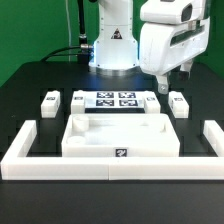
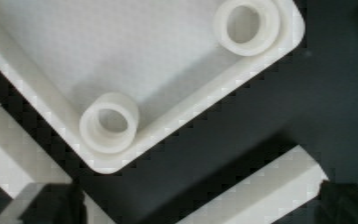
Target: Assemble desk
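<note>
On the black tabletop [image 1: 30, 95] the desk panel [image 1: 120, 133] carried a black-and-white tag [image 1: 120, 152] at its rim; the tool [image 1: 172, 80] hovered, apparently spread wide, gripping nothing.

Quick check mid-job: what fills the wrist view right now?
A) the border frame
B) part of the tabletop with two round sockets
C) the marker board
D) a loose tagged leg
B: the wrist view shows the tabletop with its raised rim and two round sockets near separate corners; no tags appear in it.
</note>
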Robot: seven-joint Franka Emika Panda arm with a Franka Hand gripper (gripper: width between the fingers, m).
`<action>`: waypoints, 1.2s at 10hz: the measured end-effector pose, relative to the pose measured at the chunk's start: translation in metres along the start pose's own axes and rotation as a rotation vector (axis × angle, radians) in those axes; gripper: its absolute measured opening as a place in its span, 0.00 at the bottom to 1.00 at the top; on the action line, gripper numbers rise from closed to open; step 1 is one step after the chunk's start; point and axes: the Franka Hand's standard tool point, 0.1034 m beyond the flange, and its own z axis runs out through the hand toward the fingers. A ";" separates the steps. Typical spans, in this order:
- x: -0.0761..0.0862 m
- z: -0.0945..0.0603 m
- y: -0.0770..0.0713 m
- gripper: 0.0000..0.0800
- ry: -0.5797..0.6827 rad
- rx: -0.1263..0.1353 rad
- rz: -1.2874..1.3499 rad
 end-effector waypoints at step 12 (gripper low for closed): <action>-0.061 0.020 0.009 0.81 -0.006 0.028 -0.481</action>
